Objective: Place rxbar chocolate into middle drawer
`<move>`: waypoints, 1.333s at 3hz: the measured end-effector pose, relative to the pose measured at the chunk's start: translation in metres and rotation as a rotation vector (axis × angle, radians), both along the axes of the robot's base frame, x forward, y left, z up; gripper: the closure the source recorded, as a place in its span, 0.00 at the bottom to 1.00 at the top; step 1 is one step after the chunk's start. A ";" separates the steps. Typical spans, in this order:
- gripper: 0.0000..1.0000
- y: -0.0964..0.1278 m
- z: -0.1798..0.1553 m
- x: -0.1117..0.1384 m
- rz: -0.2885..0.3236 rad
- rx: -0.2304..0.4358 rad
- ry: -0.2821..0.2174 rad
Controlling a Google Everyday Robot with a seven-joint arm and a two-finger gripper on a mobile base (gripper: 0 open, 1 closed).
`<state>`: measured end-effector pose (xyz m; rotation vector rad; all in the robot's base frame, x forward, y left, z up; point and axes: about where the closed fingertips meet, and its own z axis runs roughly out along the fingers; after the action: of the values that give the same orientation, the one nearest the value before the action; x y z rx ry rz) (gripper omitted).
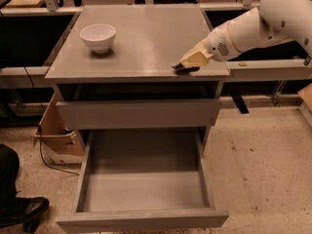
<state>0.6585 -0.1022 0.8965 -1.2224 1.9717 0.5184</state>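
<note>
My gripper [187, 64] is at the front right edge of the grey cabinet top [146, 38], reaching in from the right on a white arm. Its pale fingers [195, 58] are shut on the rxbar chocolate [184, 68], of which only a dark sliver shows under the fingertips, just above the top's surface. The middle drawer [146, 189] is pulled fully open below, and its deep grey box is empty. The gripper is above and to the right of the drawer's opening.
A white bowl [98, 36] stands at the back left of the cabinet top. The upper drawer front [139, 112] is closed. A cardboard box [54, 130] sits on the floor to the left. A dark shoe [22, 211] is at the bottom left. Benches run behind.
</note>
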 end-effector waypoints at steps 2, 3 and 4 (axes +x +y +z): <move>1.00 0.026 -0.010 -0.003 0.067 0.012 0.010; 1.00 0.062 -0.016 -0.057 0.191 0.049 0.032; 1.00 0.083 -0.018 -0.099 0.271 0.073 0.047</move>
<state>0.5594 -0.0194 0.8788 -1.4507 1.8172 0.7538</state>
